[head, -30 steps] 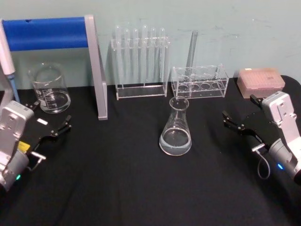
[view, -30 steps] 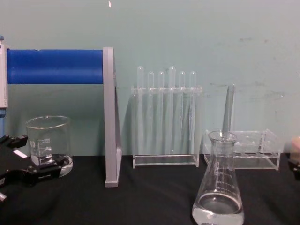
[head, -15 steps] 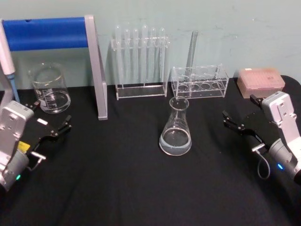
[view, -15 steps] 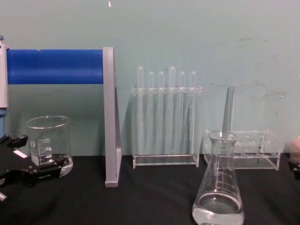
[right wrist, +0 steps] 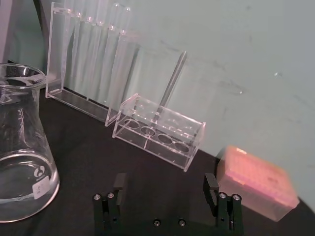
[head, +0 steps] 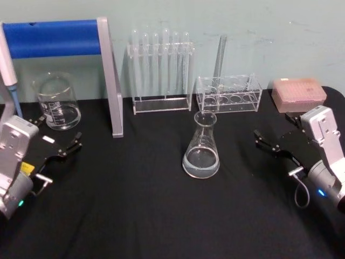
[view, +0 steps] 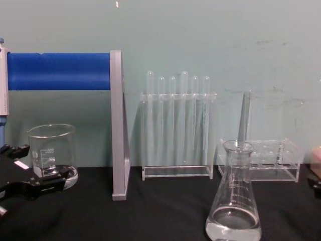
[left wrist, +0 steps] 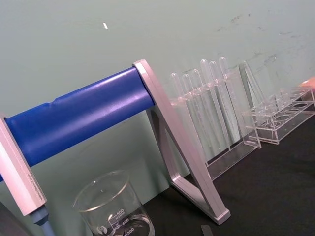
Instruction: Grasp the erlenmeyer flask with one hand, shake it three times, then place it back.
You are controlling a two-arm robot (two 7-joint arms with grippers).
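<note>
Table cover: black cloth (head: 135, 210) across the whole work surface.
Left gripper (head: 56, 131): near the left edge, low over the cloth; I see its two black fingers spread apart with nothing between them. In the chest view it (view: 32, 165) sits just in front of the beaker.
Right gripper (head: 275, 129): near the right edge, well apart from the flask. In my right wrist view the fingers (right wrist: 119, 183) stand wide, gripping nothing, the gripper (right wrist: 165, 184) pointing towards the low rack.
Erlenmeyer flask (head: 201, 148): upright on the cloth at mid-table, between the two grippers and touched by neither. I note a shallow layer of clear liquid in the base (view: 233, 201). It stands large at one edge of the right wrist view (right wrist: 19, 147).
Beaker (head: 56, 102): short clear glass, far left, upright, white graduation marks facing me.
Frame (head: 110, 81): grey upright carrying a blue horizontal bar, beside the beaker.
Pipette (head: 8, 70): white body, blue tip, at the far left edge.
Tall rack (head: 160, 81): clear, at the back, holding a row of upright test tubes.
Low rack (head: 229, 93): clear, directly behind the flask, with one tall tube (head: 219, 56) standing in it.
Tip box (head: 299, 91): pink, back right.
Wall (head: 259, 27): pale teal, behind everything.
</note>
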